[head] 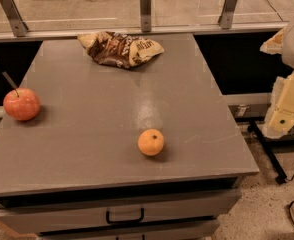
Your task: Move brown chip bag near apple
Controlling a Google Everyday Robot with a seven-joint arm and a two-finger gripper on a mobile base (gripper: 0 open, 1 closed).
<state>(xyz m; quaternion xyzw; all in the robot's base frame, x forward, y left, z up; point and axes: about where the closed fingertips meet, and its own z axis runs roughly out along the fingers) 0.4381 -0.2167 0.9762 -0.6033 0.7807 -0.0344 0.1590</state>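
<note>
The brown chip bag [121, 49] lies crumpled at the far edge of the grey table [112, 149], near its middle. The apple [21, 104] stands upright near the table's left edge, stem up, well apart from the bag. My gripper [287, 106] shows as cream-coloured parts at the right edge of the view, off the table's right side, away from both the bag and the apple and touching neither.
A small orange citrus fruit [151, 142] sits on the front middle of the table. A drawer with a black handle [124, 216] is below the front edge. A rail with metal posts [145, 9] runs behind the table.
</note>
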